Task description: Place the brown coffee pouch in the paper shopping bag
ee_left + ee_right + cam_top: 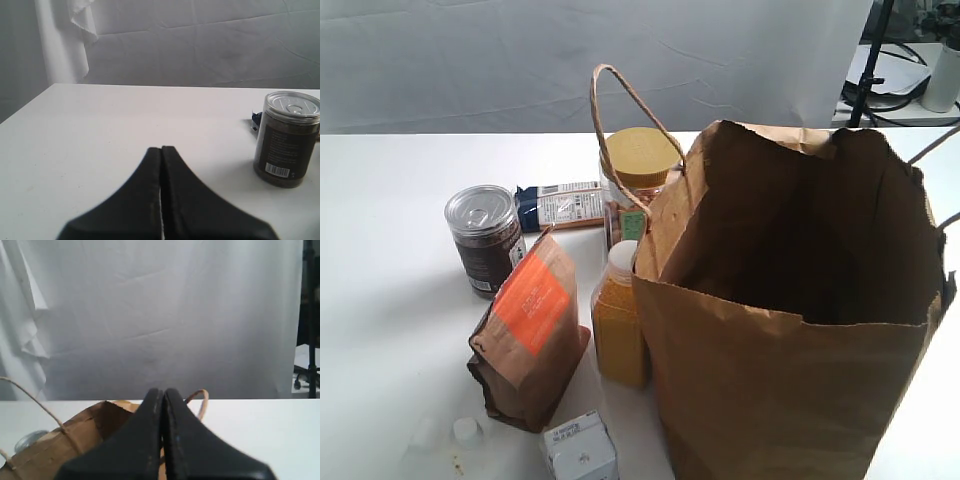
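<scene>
The brown coffee pouch (527, 330) with its orange label stands leaning on the white table, left of the paper shopping bag (790, 300). The bag stands upright with its mouth open and a cord handle (620, 110) rising at its left. No gripper shows in the exterior view. In the left wrist view my left gripper (161, 149) is shut with nothing in it, over bare table left of the dark can (286, 138). In the right wrist view my right gripper (163, 391) is shut and empty, in front of the bag's rim (65, 440) and handle (200, 400).
A dark can with silver lid (484, 238) stands behind the pouch, a blue-and-white packet (563, 206) lies beside it. A yellow-lidded jar (636, 180) and an orange bottle (620, 320) stand against the bag. A small carton (580, 450) sits at the front edge.
</scene>
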Controlling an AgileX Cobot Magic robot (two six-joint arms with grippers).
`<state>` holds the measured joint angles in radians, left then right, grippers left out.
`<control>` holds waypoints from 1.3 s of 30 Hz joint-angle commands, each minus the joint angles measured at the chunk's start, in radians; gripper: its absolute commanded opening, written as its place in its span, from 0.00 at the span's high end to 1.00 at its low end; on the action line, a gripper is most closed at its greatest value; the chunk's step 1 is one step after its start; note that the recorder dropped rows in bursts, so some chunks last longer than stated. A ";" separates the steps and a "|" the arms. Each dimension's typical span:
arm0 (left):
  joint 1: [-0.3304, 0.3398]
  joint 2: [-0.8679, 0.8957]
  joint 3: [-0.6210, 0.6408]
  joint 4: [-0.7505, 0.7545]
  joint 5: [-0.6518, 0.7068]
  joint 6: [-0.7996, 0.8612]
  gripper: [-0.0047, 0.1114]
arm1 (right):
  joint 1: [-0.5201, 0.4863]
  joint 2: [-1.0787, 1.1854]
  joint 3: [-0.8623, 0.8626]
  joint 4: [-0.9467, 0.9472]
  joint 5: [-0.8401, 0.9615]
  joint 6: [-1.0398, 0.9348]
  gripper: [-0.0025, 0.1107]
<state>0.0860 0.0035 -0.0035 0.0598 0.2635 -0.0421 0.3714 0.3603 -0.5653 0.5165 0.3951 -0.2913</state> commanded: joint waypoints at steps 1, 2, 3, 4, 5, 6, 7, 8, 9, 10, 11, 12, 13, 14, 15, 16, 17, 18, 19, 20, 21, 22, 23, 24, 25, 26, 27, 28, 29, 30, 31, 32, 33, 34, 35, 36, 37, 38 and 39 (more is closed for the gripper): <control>0.004 -0.003 0.004 0.004 -0.004 -0.003 0.96 | 0.003 0.160 -0.111 0.222 0.120 -0.230 0.98; 0.004 -0.003 0.004 0.004 -0.004 -0.003 0.96 | 0.003 0.195 -0.131 0.278 0.146 -0.273 0.98; 0.004 -0.003 0.004 0.004 -0.004 -0.003 0.96 | 0.005 0.222 -0.145 0.322 0.161 -0.298 0.98; 0.004 -0.003 0.004 0.004 -0.004 -0.003 0.96 | 0.010 0.253 -0.165 0.341 0.181 -0.320 0.98; 0.004 -0.003 0.004 0.004 -0.004 -0.003 0.96 | 0.019 0.283 -0.186 0.343 0.203 -0.322 0.98; 0.004 -0.003 0.004 0.004 -0.004 -0.003 0.96 | 0.029 0.311 -0.205 0.341 0.221 -0.322 0.98; 0.004 -0.003 0.004 0.004 -0.004 -0.003 0.96 | 0.045 0.335 -0.228 0.330 0.235 -0.313 0.98; 0.004 -0.003 0.004 0.004 -0.004 -0.003 0.96 | 0.067 0.355 -0.253 0.298 0.247 -0.291 0.98; 0.004 -0.003 0.004 0.004 -0.004 -0.003 0.96 | 0.094 0.368 -0.280 0.261 0.253 -0.258 0.98; 0.004 -0.003 0.004 0.004 -0.004 -0.003 0.96 | 0.124 0.385 -0.311 0.203 0.264 -0.202 0.98; 0.004 -0.003 0.004 0.004 -0.004 -0.003 0.96 | 0.159 0.407 -0.342 0.132 0.275 -0.138 0.98; 0.004 -0.003 0.004 0.004 -0.004 -0.003 0.96 | 0.190 0.423 -0.367 0.054 0.280 -0.085 0.98; 0.004 -0.003 0.004 0.004 -0.004 -0.003 0.96 | 0.234 0.446 -0.395 -0.019 0.287 -0.019 0.98; 0.004 -0.003 0.004 0.004 -0.004 -0.003 0.96 | 0.283 0.470 -0.421 -0.078 0.292 0.041 0.98; 0.004 -0.003 0.004 0.004 -0.004 -0.003 0.96 | 0.325 0.497 -0.439 -0.111 0.293 0.078 0.98; 0.004 -0.003 0.004 0.004 -0.004 -0.003 0.96 | 0.390 0.525 -0.464 -0.142 0.293 0.109 0.98; 0.004 -0.003 0.004 0.004 -0.004 -0.003 0.96 | 0.437 0.557 -0.480 -0.157 0.293 0.123 0.98; 0.004 -0.003 0.004 0.004 -0.004 -0.003 0.96 | 0.496 0.585 -0.496 -0.169 0.289 0.141 0.98; 0.004 -0.003 0.004 0.004 -0.004 -0.003 0.96 | 0.553 0.622 -0.516 -0.178 0.274 0.166 0.98; 0.004 -0.003 0.004 0.004 -0.004 -0.003 0.96 | 0.606 0.660 -0.534 -0.183 0.254 0.197 0.98; 0.004 -0.003 0.004 0.004 -0.004 -0.003 0.96 | 0.651 0.698 -0.556 -0.186 0.230 0.241 0.98; 0.004 -0.003 0.004 0.004 -0.004 -0.003 0.96 | 0.693 0.737 -0.582 -0.203 0.209 0.305 0.98; 0.004 -0.003 0.004 0.004 -0.004 -0.003 0.96 | 0.722 0.770 -0.614 -0.220 0.195 0.354 0.98; 0.004 -0.003 0.004 0.004 -0.004 -0.003 0.96 | 0.749 0.813 -0.644 -0.246 0.191 0.401 0.98; 0.004 -0.003 0.004 0.004 -0.004 -0.003 0.96 | 0.779 0.859 -0.686 -0.280 0.195 0.456 0.98; 0.004 -0.003 0.004 0.004 -0.004 -0.003 0.96 | 0.804 0.905 -0.730 -0.310 0.200 0.507 0.98; 0.004 -0.003 0.004 0.004 -0.004 -0.003 0.96 | 0.826 0.951 -0.773 -0.336 0.207 0.558 0.98; 0.004 -0.003 0.004 0.004 -0.004 -0.003 0.96 | 0.845 0.997 -0.818 -0.358 0.218 0.608 0.98; 0.004 -0.003 0.004 0.004 -0.004 -0.003 0.96 | 0.859 1.034 -0.854 -0.372 0.226 0.658 0.98; 0.004 -0.003 0.004 0.004 -0.004 -0.003 0.96 | 0.876 1.080 -0.898 -0.381 0.238 0.702 0.98; 0.004 -0.003 0.004 0.004 -0.004 -0.003 0.96 | 0.897 1.126 -0.943 -0.385 0.255 0.735 0.98; 0.004 -0.003 0.004 0.004 -0.004 -0.003 0.96 | 0.908 1.160 -0.987 -0.396 0.275 0.762 0.98; 0.004 -0.003 0.004 0.004 -0.004 -0.003 0.96 | 0.921 1.201 -1.027 -0.412 0.306 0.803 0.98; 0.004 -0.003 0.004 0.004 -0.004 -0.003 0.96 | 0.932 1.240 -1.067 -0.435 0.346 0.845 0.98; 0.004 -0.003 0.004 0.004 -0.004 -0.003 0.96 | 0.936 1.270 -1.099 -0.462 0.390 0.879 0.98; 0.004 -0.003 0.004 0.004 -0.004 -0.003 0.96 | 0.936 1.305 -1.137 -0.490 0.456 0.929 0.98; 0.004 -0.003 0.004 0.004 -0.004 -0.003 0.96 | 0.936 1.338 -1.172 -0.517 0.526 0.980 0.98; 0.004 -0.003 0.004 0.004 -0.004 -0.003 0.96 | 0.936 1.366 -1.197 -0.537 0.592 1.025 0.98; 0.004 -0.003 0.004 0.004 -0.004 -0.003 0.96 | 0.936 1.392 -1.225 -0.560 0.641 1.069 0.98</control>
<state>0.0860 0.0035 -0.0035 0.0598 0.2635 -0.0421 1.3069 1.6853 -1.7144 0.0425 0.8832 0.6469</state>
